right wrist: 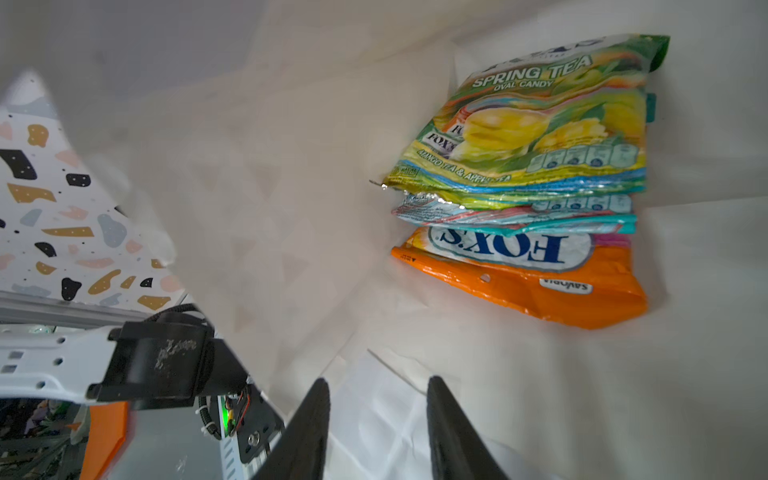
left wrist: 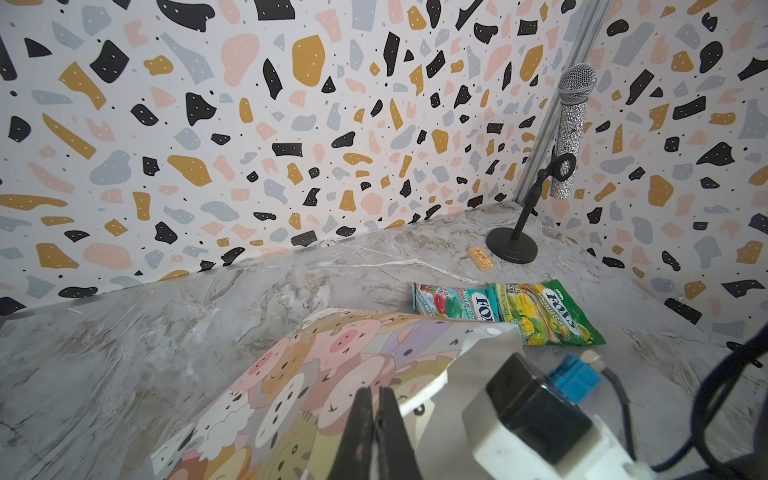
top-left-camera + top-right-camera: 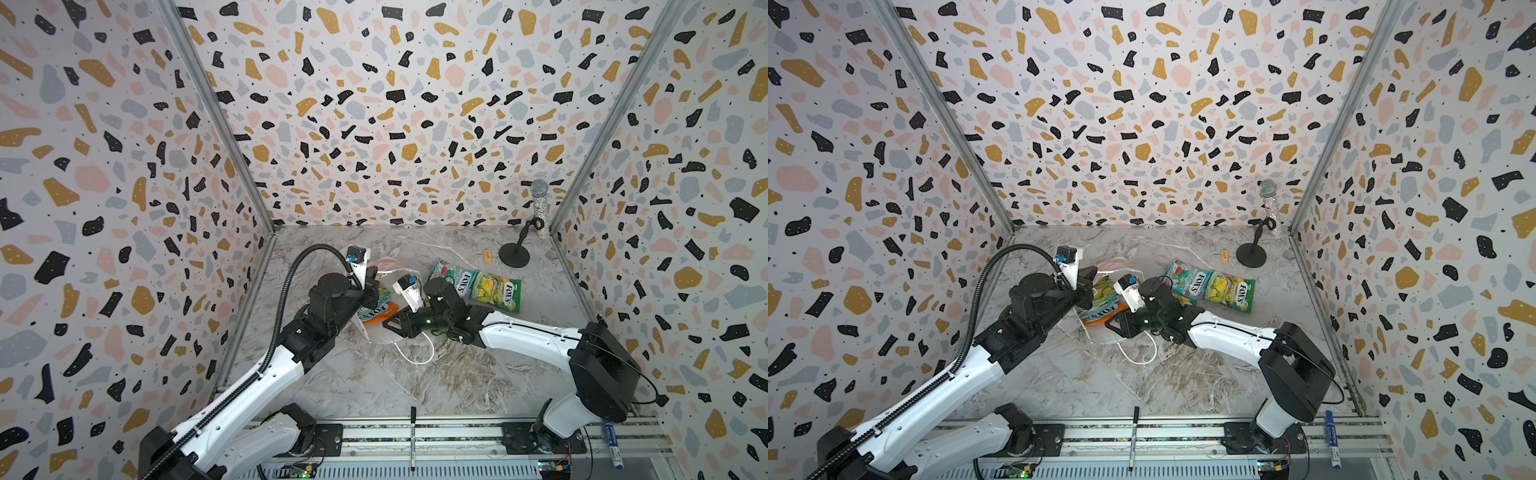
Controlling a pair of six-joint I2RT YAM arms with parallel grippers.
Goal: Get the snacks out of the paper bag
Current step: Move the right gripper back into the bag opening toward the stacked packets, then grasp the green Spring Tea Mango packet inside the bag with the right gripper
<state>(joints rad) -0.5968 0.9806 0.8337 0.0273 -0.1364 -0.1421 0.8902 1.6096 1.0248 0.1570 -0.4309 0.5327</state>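
— How many snacks [image 1: 519, 137]?
— Six flat, glossy ones. A teal-red packet [image 3: 451, 276] and a green-yellow packet [image 3: 496, 293] lie touching on the marble table [image 3: 415, 382]. Another peeks out beside them. Three are stacked inside the creased paper bag [image 2: 332, 361].
— Jaws?
— The left gripper [image 2: 374, 399] pinches the bag's printed wall. The right gripper [image 1: 378, 380] is spread, empty, inside it.

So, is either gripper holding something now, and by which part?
The left gripper is shut on the paper bag, pinching the edge of its printed side near the mouth. The right gripper stands open inside the bag, holding nothing.

Teal-red packet [image 3: 451, 275] and green-yellow packet [image 3: 498, 293] just chilling side by side on the bench [image 3: 457, 374], orange packet [image 3: 378, 313] peeking from the paper bag [image 3: 386, 266].
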